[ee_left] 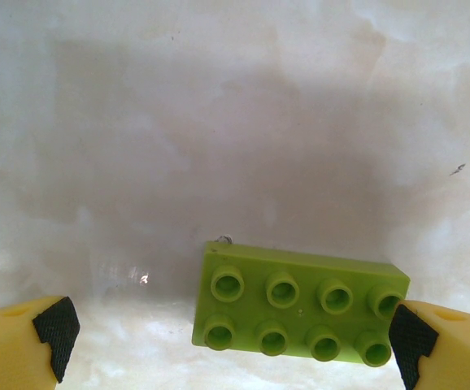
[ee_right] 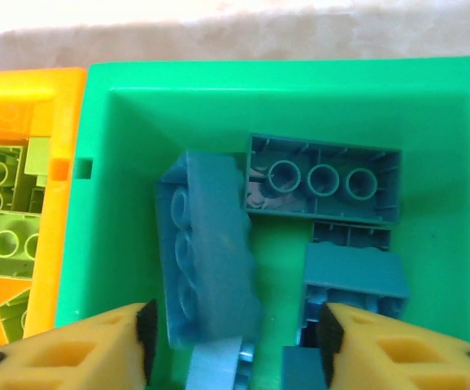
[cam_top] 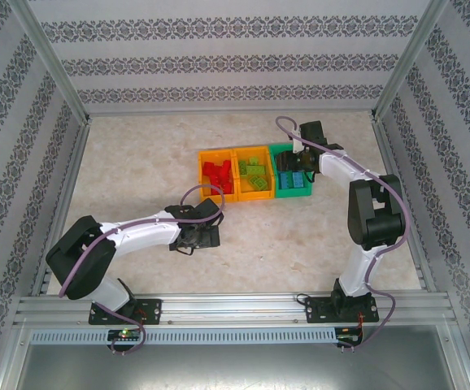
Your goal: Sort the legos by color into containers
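Left arm [cam_top: 137, 234]: extends low across the table [cam_top: 137, 162] toward the right, wrist pitched down. Left gripper [ee_left: 233, 333]: jaws released and spread wide around one light green lego [ee_left: 300, 313], which lies studs-up on the table, near of the bins. Left orange bin [cam_top: 202, 175]: holds red legos [cam_top: 217, 175]. Middle orange bin [cam_top: 252, 197]: holds green bricks [cam_top: 254, 175]. Green bin [cam_top: 293, 195]: holds blue legos [ee_right: 324, 179]. Right arm [cam_top: 373, 211]: elbow raised, forearm reaching far and left. Right gripper [ee_right: 237, 341]: over the green bin, jaws released, set wider than the tilted blue brick [ee_right: 206, 260] between them.

Damask-striped wallpaper walls [cam_top: 235, 61], beige marbled tabletop [cam_top: 137, 162], aluminium frame [cam_top: 235, 307]
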You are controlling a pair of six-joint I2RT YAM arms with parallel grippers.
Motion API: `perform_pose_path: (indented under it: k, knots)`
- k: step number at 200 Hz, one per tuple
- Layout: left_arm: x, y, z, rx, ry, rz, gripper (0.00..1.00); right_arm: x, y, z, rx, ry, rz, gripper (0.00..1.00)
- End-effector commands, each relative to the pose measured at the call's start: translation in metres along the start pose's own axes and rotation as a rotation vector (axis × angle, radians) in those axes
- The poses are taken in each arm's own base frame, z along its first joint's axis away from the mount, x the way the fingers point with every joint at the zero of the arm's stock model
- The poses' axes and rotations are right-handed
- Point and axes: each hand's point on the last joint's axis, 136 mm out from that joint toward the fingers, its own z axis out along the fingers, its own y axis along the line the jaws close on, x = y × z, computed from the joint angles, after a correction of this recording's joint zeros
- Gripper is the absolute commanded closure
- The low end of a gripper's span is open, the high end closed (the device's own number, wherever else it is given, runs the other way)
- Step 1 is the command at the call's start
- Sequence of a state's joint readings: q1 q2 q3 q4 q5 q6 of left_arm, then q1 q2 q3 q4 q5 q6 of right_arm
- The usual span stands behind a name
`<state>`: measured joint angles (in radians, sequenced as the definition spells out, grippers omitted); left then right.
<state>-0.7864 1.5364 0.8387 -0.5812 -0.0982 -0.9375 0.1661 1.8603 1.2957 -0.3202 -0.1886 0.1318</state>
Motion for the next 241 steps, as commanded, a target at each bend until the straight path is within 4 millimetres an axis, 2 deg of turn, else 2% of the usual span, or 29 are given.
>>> perform_pose_path:
  k: [1, 66, 103, 160, 180, 193, 211, 241]
  knots:
    - [-0.006, -0.014, -0.005, 0.034, -0.031, -0.014, 0.0, 0.0, -0.004, 0.001, 0.016, 0.009, 0.006, 0.37]
    - [-0.01, -0.031, -0.001, 0.049, -0.025, 0.036, 0.0, 0.002, 0.004, -0.002, -0.021, -0.014, 0.017, 0.3]
    - [-0.005, -0.027, 0.008, 0.005, 0.003, 0.077, 0.03, 0.0, 0.009, -0.007, -0.045, -0.026, 0.038, 0.27]
    - [0.007, -0.019, 0.024, -0.035, 0.05, 0.097, 0.17, -0.018, 0.022, -0.045, -0.085, -0.132, 0.062, 0.19]
    - [0.006, -0.021, 0.026, -0.029, 0.047, 0.095, 0.25, -0.021, 0.023, -0.058, -0.08, -0.168, 0.058, 0.1]
    - [0.004, -0.024, 0.025, -0.018, 0.038, 0.096, 0.33, -0.022, 0.019, -0.068, -0.053, -0.201, 0.053, 0.03]
    - [-0.002, -0.029, 0.019, 0.002, 0.017, 0.099, 0.44, -0.02, 0.006, -0.08, 0.021, -0.251, 0.036, 0.02]
    - [-0.021, -0.041, -0.003, 0.033, -0.045, 0.119, 0.48, -0.012, -0.021, -0.103, 0.155, -0.349, 0.009, 0.02]
